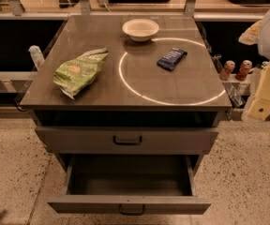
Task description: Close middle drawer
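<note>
Camera view: the end effector (266,95) hung at the right edge beside the tabletop (125,78), well apart from the middle drawer (128,204); whether spread or closed, I could not tell. A push off-centre from the handle (131,210) could have skewed and jammed it. The drawer stood pulled far out below the top drawer (125,139), with a shallow grey front and its deep tray exposed

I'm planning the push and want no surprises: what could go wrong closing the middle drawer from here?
1. The middle drawer is pulled far out; a push away from its handle might skew and jam it.
2. The top drawer just above looks slightly open; the gripper could bump it coming in.
3. The gripper is in view at the right edge, so its approach can be checked.
</note>
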`<state>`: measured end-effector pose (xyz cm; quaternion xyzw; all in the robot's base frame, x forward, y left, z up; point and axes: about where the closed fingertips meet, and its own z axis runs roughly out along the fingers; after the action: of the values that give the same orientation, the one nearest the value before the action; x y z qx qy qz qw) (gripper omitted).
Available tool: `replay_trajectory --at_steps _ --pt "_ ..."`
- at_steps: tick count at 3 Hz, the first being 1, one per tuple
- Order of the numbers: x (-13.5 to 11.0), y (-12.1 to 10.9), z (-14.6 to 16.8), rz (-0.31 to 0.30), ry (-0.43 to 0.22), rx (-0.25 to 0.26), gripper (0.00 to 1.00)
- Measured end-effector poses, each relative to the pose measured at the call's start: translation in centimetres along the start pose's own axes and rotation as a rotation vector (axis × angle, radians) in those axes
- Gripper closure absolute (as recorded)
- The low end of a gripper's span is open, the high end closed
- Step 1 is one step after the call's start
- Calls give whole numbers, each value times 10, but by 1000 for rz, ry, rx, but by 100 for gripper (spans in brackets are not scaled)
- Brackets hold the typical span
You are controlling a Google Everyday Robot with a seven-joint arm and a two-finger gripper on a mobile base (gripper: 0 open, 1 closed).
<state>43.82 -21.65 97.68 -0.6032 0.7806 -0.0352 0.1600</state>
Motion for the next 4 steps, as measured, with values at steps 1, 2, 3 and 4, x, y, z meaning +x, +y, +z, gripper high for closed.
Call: replay_trajectory --at_steps 1,2,3,4 --pt "0 0 0 0 0 0 0" --pt "-2 3 -1 1 -17 26 0" --pt "-3 34 -1 46 -100 65 0" --pt "23 69 42 134 -214 49 0"
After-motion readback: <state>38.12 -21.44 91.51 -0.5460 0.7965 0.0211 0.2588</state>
